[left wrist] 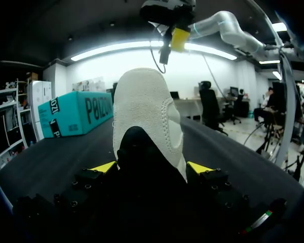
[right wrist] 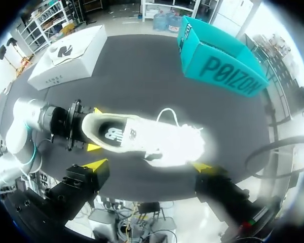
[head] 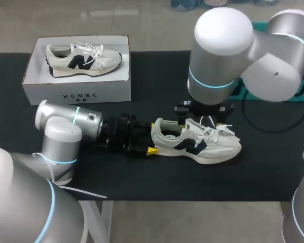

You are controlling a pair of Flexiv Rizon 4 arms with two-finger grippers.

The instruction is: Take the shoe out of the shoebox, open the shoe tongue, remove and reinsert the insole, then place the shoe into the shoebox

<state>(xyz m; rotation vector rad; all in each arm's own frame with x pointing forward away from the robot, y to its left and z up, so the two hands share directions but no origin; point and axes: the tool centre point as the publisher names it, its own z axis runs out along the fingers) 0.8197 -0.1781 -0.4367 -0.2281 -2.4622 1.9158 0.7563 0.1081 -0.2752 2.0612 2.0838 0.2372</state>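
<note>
Nearly flat along the table (head: 142, 182), the left arm lies level, left gripper (left wrist: 151, 166) clamping the heel of the shoe (head: 197, 144); the right arm hangs overhead, right gripper (right wrist: 149, 166) spread wide above it.

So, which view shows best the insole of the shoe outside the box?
The right wrist view: it looks down into the shoe, so the insole shows inside. The head view shows the shoe from the side, the insole mostly hidden. The left wrist view shows only the heel, held in the left gripper.
</note>
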